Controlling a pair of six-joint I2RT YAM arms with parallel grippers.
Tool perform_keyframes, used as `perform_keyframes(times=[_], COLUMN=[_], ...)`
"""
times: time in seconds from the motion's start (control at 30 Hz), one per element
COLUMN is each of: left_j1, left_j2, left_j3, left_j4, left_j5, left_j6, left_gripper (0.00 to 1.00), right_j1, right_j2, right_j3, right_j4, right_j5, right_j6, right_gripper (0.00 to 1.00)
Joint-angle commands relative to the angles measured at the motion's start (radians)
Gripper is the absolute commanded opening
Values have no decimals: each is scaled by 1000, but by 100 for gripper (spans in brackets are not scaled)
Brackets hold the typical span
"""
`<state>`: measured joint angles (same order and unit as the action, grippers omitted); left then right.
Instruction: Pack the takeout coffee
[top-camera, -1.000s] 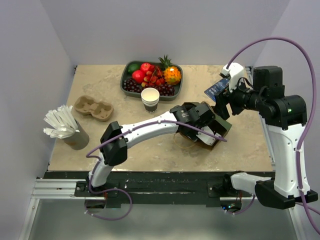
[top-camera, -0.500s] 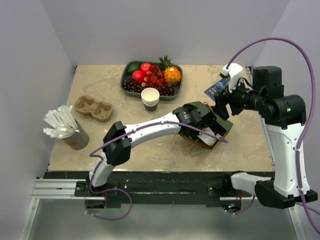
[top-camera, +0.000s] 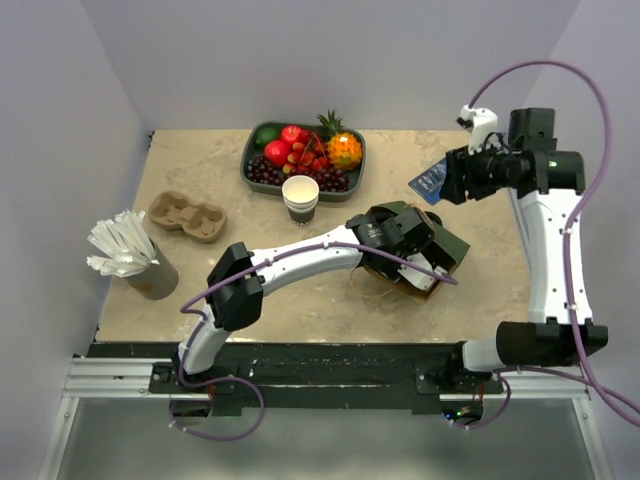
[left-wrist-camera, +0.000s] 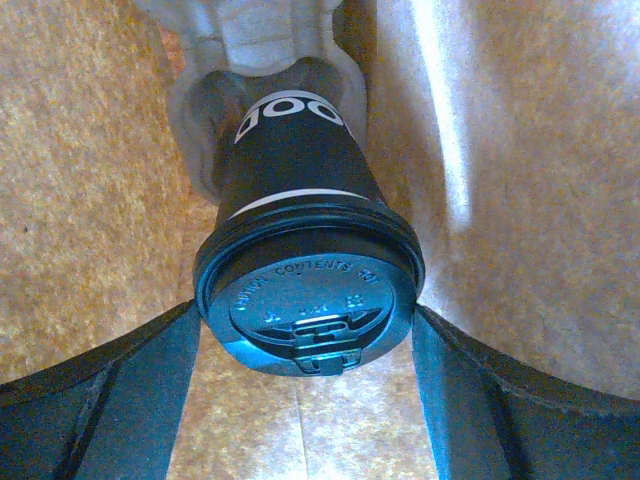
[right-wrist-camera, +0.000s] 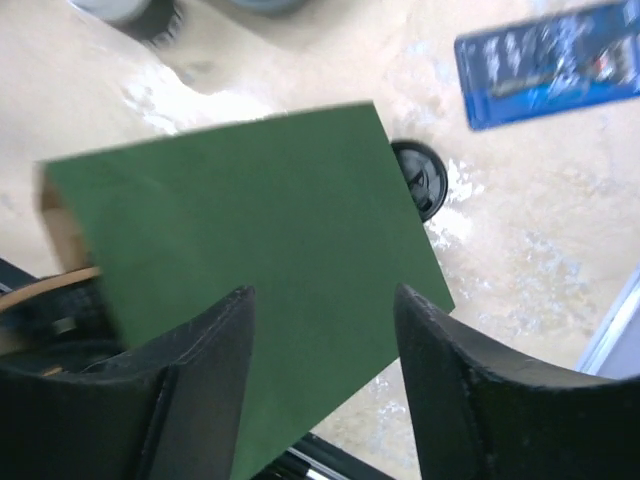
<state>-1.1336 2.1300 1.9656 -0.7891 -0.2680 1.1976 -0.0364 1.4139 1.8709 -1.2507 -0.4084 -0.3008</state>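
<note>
The takeout coffee (left-wrist-camera: 300, 190) is a dark cup with white lettering and a black lid (left-wrist-camera: 310, 305). It stands upright in a pale pulp holder (left-wrist-camera: 205, 120) inside the brown-lined bag. My left gripper (left-wrist-camera: 305, 322) reaches into the bag, and its fingers press on both sides of the lid rim. From above, the green bag (top-camera: 432, 243) lies right of centre with the left wrist (top-camera: 392, 233) in its mouth, so the cup is hidden there. My right gripper (right-wrist-camera: 322, 300) hangs open above the bag's green side (right-wrist-camera: 250, 230), holding nothing.
A loose black lid (right-wrist-camera: 418, 178) and a blue packet (top-camera: 432, 180) lie beside the bag. A fruit tray (top-camera: 247, 165) and a stack of white cups (top-camera: 300, 198) stand at the back. A brown cup carrier (top-camera: 188, 215) and a cup of wrapped straws (top-camera: 130, 255) are at the left.
The right arm has come down and drawn back from the bag towards the far right, its jaws a little narrower. The left arm has hardly shifted inside the bag.
</note>
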Motion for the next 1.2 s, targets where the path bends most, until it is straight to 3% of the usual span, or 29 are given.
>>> perform_keyframes(times=[0.0, 0.13, 0.4, 0.73, 1.17], left_j1=[5, 6, 8, 12, 24], left_j2=[8, 8, 15, 41, 100], left_j3=[44, 39, 59, 82, 185], left_j4=[39, 48, 62, 44, -58], left_j5=[12, 13, 23, 32, 84], left_j6=[3, -3, -18, -21, -55], left_gripper=[0, 0, 0, 0, 0], right_j1=[-5, -33, -63, -63, -63], right_j2=[3, 29, 123, 322, 346], right_j3=[-200, -373, -449, -515, -564], right_j4=[176, 281, 506, 576, 603], right_j5=[54, 100, 166, 206, 209], right_j6=[-35, -44, -8, -61, -54], right_gripper=[58, 52, 50, 50, 50])
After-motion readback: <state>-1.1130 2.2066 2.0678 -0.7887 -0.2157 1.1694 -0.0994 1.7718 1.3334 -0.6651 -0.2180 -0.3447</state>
